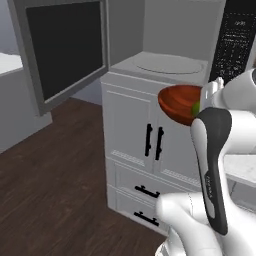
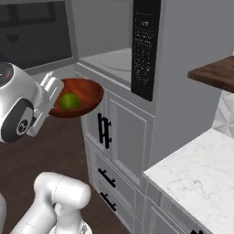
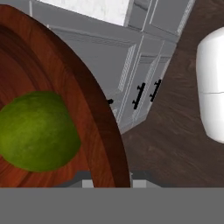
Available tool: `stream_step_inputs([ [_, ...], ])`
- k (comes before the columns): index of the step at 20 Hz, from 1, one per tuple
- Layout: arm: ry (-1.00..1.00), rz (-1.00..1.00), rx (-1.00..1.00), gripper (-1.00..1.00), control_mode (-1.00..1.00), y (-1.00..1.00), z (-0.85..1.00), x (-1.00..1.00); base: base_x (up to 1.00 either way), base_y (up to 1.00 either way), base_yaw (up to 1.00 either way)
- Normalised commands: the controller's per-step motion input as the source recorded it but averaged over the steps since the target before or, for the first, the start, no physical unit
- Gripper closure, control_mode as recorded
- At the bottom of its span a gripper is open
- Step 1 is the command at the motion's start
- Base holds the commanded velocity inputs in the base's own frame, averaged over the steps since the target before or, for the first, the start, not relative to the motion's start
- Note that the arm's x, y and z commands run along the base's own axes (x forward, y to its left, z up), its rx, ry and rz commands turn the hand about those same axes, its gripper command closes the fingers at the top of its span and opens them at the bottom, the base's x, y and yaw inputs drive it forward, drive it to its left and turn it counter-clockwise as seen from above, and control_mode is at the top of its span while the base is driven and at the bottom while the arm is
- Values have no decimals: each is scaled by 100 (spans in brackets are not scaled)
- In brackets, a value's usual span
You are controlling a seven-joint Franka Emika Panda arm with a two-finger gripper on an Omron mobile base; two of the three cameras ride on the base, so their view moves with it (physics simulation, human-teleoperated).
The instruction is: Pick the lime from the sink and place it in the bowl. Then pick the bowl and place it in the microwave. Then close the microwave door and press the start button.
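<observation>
- The microwave door (image 1: 65, 50) stands swung open at the far left, its dark glass facing the room.
- The microwave (image 1: 167, 65) is open, its round glass plate bare.
- The bowl (image 1: 180, 102) hangs in the air in front of the cabinet doors (image 1: 150, 140), just below the microwave opening.
- The lime (image 2: 70, 101) lies inside the bowl.
- The gripper (image 2: 51, 97) is clamped narrowly on the bowl's rim.

Base views flank arm, both facing microwave (image 1: 165, 62) (shared: bowl (image 2: 84, 93)); hand view hugs bowl rim.
</observation>
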Motion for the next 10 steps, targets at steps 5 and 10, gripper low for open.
stream_step_inputs([
  [5, 0, 0, 0, 100, 100, 0, 0, 0, 67, 44, 0],
  [10, 0, 0, 0, 100, 100, 0, 0, 0, 72, 18, -3],
])
